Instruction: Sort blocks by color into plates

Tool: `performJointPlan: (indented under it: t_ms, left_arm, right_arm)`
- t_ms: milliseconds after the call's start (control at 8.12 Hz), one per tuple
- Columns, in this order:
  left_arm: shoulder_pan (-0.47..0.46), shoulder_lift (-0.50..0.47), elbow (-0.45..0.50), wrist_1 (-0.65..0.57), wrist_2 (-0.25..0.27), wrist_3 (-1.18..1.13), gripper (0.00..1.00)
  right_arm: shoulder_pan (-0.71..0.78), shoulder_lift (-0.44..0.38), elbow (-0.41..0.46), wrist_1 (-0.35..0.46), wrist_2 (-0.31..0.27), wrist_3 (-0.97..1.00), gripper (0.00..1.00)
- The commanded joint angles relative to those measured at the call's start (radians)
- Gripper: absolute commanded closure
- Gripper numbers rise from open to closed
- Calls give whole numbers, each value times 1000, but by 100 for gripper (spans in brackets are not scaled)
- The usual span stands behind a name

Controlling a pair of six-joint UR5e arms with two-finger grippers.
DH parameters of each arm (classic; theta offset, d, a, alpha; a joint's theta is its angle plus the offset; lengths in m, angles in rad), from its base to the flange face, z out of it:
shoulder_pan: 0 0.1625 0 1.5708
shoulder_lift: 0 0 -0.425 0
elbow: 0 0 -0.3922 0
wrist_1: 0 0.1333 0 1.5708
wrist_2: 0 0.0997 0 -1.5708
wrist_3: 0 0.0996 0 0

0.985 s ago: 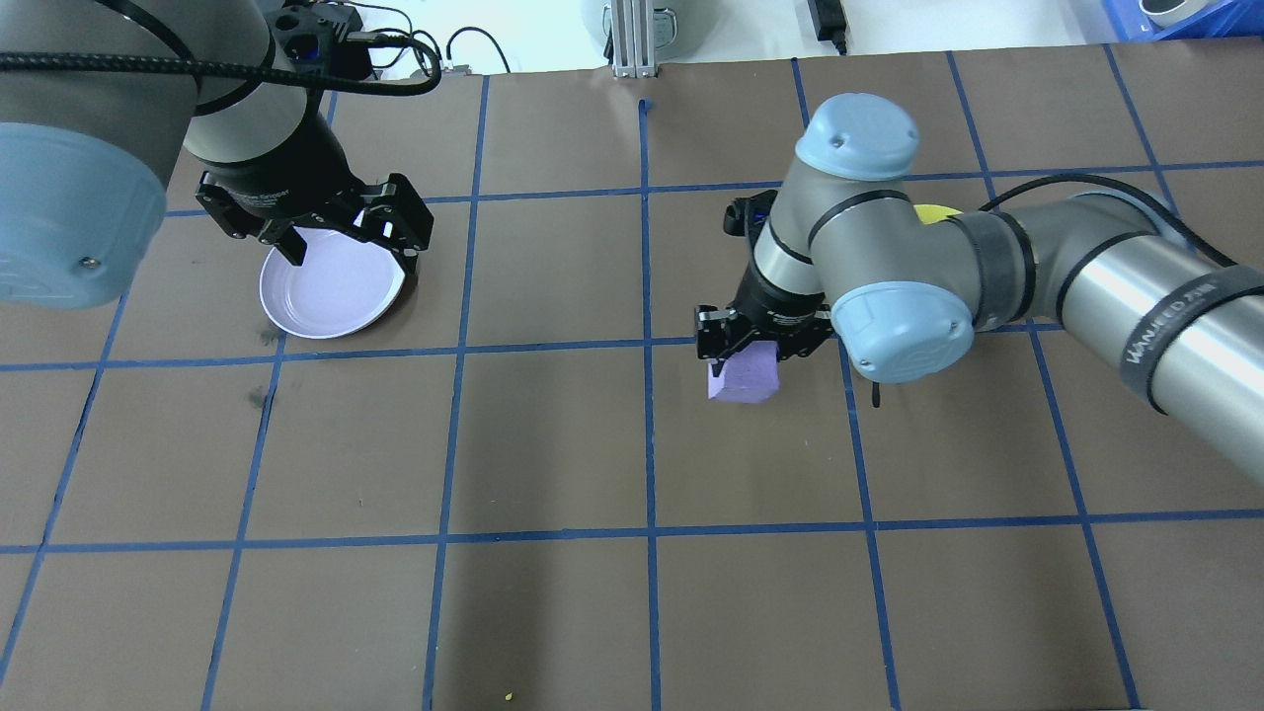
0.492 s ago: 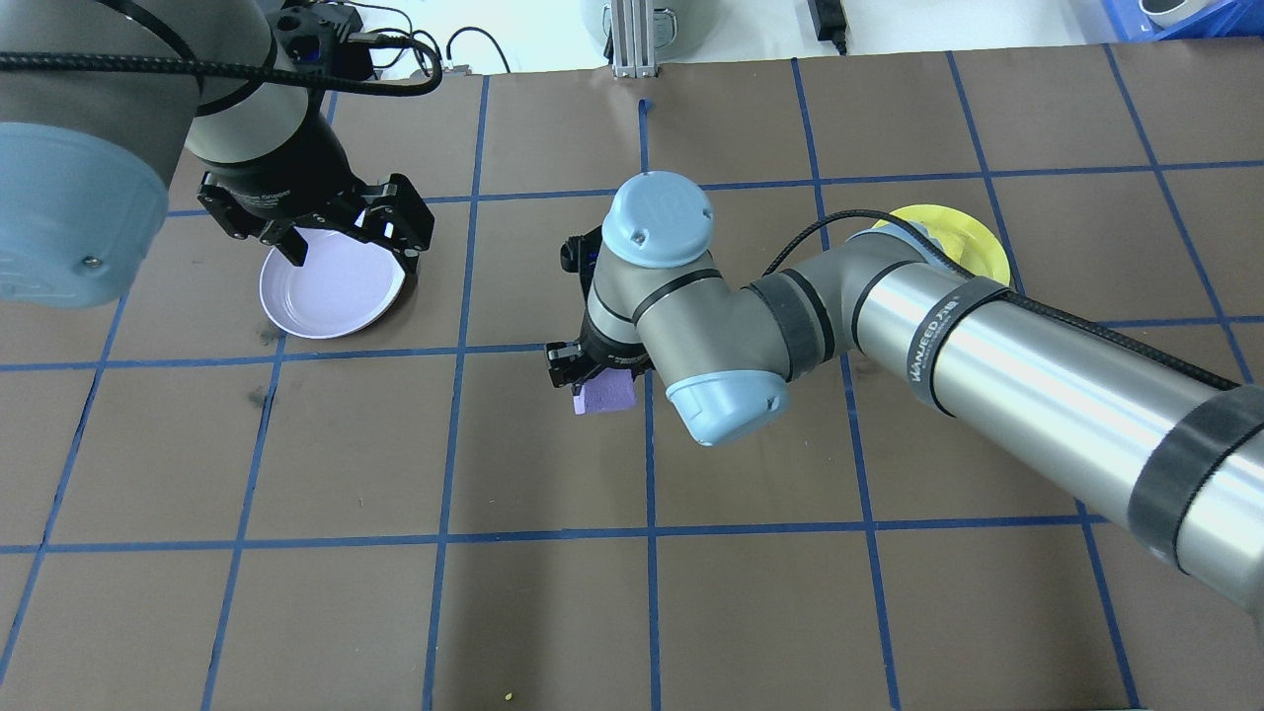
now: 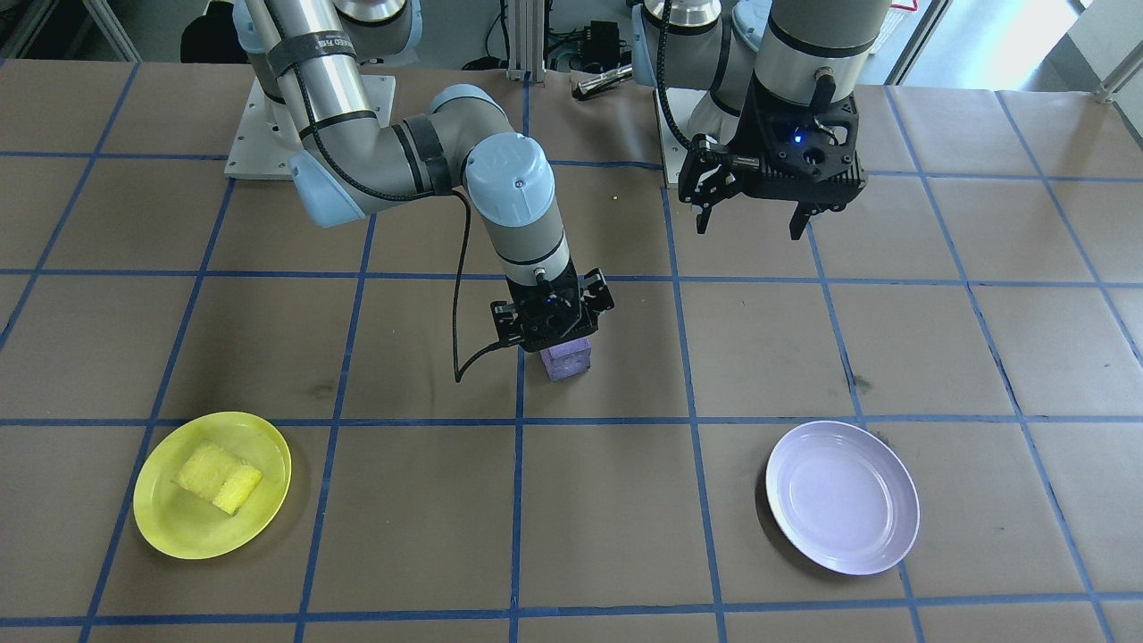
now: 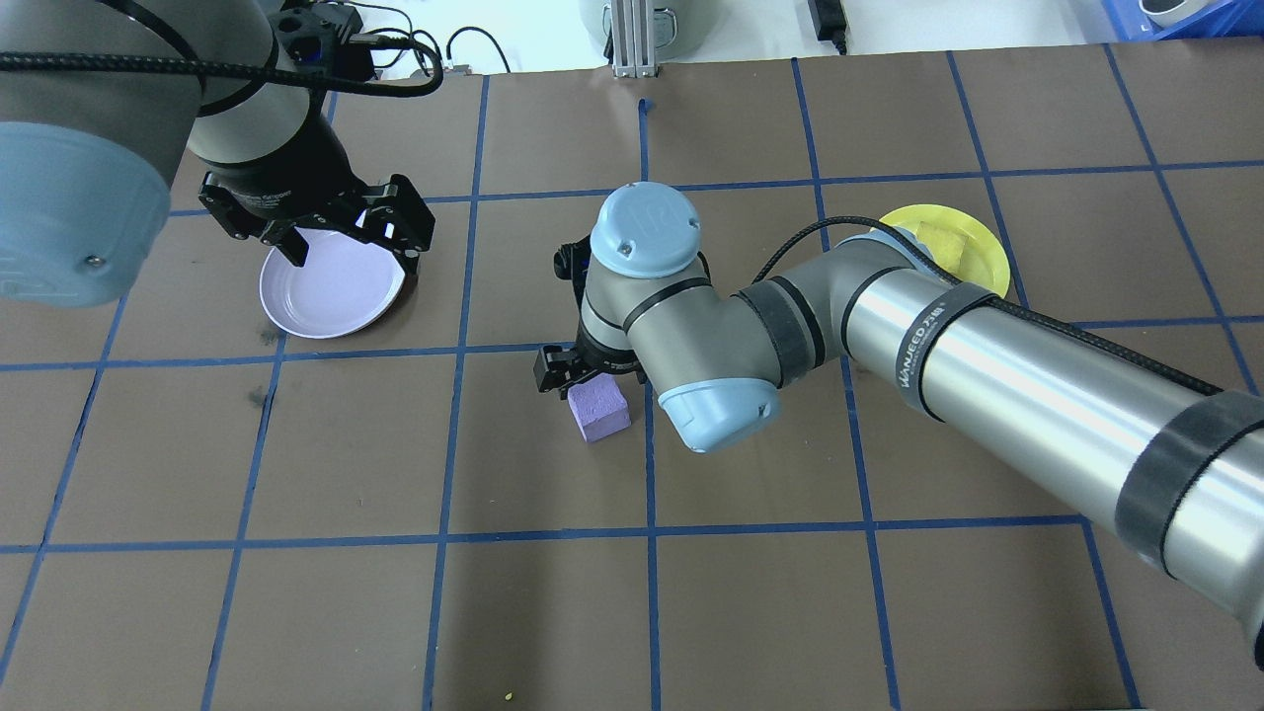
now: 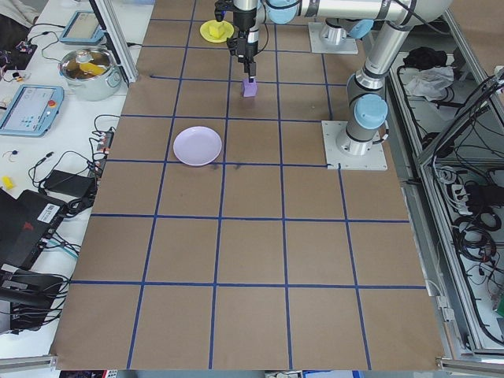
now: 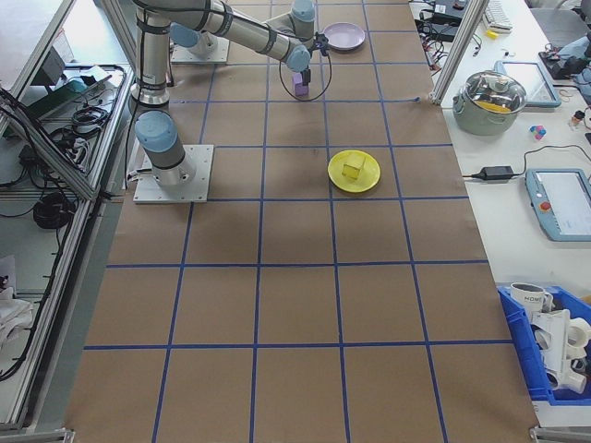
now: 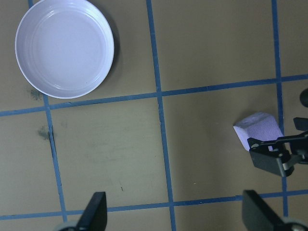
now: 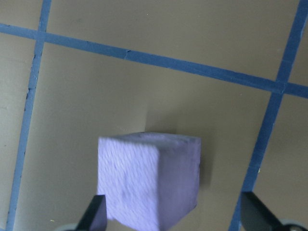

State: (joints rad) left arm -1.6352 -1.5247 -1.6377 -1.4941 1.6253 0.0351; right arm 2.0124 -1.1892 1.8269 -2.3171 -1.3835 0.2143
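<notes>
The purple block (image 3: 569, 360) (image 4: 598, 411) (image 8: 144, 183) sits on the brown table near the middle. Right above it is my right gripper (image 3: 555, 339) (image 4: 583, 380), open, with its fingers spread wider than the block. A yellow block (image 3: 219, 476) lies in the yellow plate (image 3: 161, 527) (image 4: 987, 259). The lavender plate (image 3: 842, 500) (image 7: 65, 45) holds nothing. My left gripper (image 3: 748, 228) (image 4: 351, 257) hangs open and high above the table, holding nothing. The overhead view shows it over the lavender plate (image 4: 331, 291).
Blue tape lines divide the brown table (image 4: 553, 612) into squares. My right arm (image 4: 987, 365) stretches across the middle from the right. A pot (image 5: 88, 67) and tablets sit on a side bench beyond the table's edge.
My right arm swung left across the table carrying the purple block. It then opened, and the block now rests on the table below the fingers. The left arm stayed still.
</notes>
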Motion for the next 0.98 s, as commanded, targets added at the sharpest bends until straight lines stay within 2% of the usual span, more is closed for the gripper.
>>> performJointPlan:
  t_ms: [0, 123, 246, 369, 492, 615, 738, 862]
  left_arm:
    - [0, -9, 1, 9, -8, -4, 0]
    - [-2, -20, 1, 17, -11, -1, 0]
    - [-2, -22, -1, 15, -15, -12, 0]
    - [-12, -26, -1, 17, -13, -30, 0]
    - [-18, -29, 1, 17, -19, -103, 0]
    - [-34, -41, 1, 18, -101, -182, 0]
    - [-54, -78, 4, 23, -138, -205, 0]
    - [-80, -109, 1, 55, -145, -275, 0]
  right_arm:
    - [-120, -68, 2, 49, -19, -74, 0]
    - [-192, -126, 2, 130, -22, -116, 0]
    - [-261, -171, 0, 221, -50, -121, 0]
    - [-321, -232, 0, 292, -115, -131, 0]
    - [-366, -291, -11, 358, -120, -139, 0]
    - [-406, -334, -50, 454, -126, -139, 0]
    - [-415, -343, -152, 607, -187, -136, 0]
    - [-414, -343, -263, 775, -206, -121, 0]
